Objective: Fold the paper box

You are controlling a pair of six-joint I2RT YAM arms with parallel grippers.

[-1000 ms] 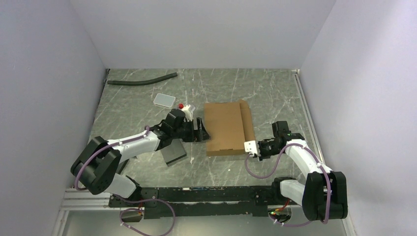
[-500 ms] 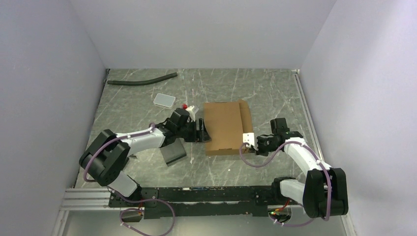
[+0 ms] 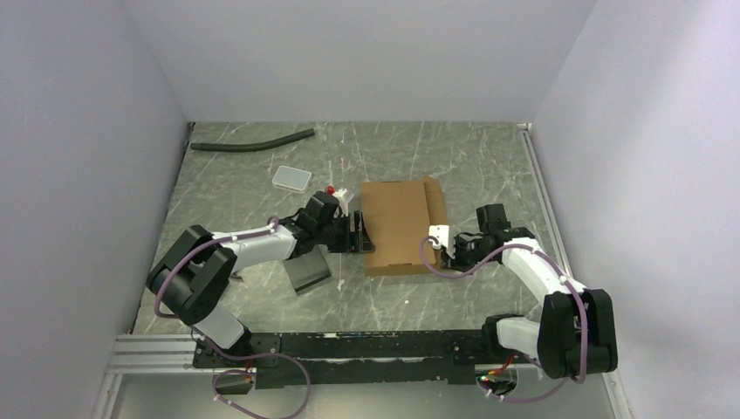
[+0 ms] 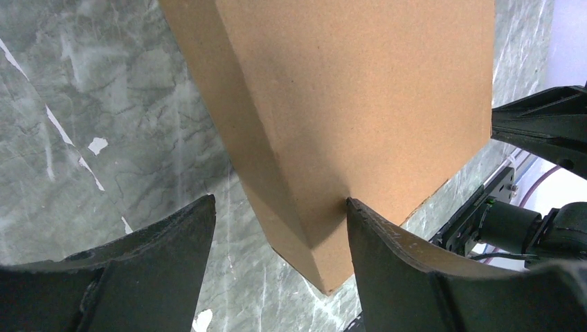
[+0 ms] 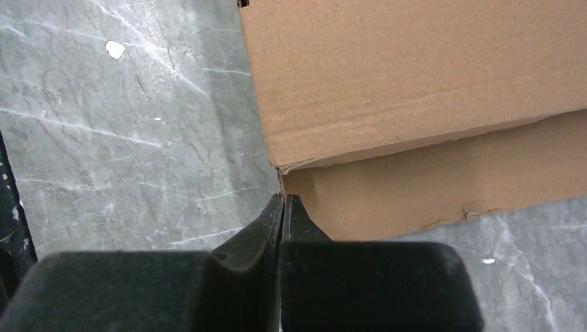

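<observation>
paper box [image 4: 360,83], corner inside left tool [image 4: 280,203]

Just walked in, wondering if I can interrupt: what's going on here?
A brown paper box lies on the marbled table, with a gripper at each side. The left gripper is open, straddling the box's left wall near a corner. The right gripper is shut, its tips against the box's right side, beside a flap. Only the right one is clamping it.
</observation>
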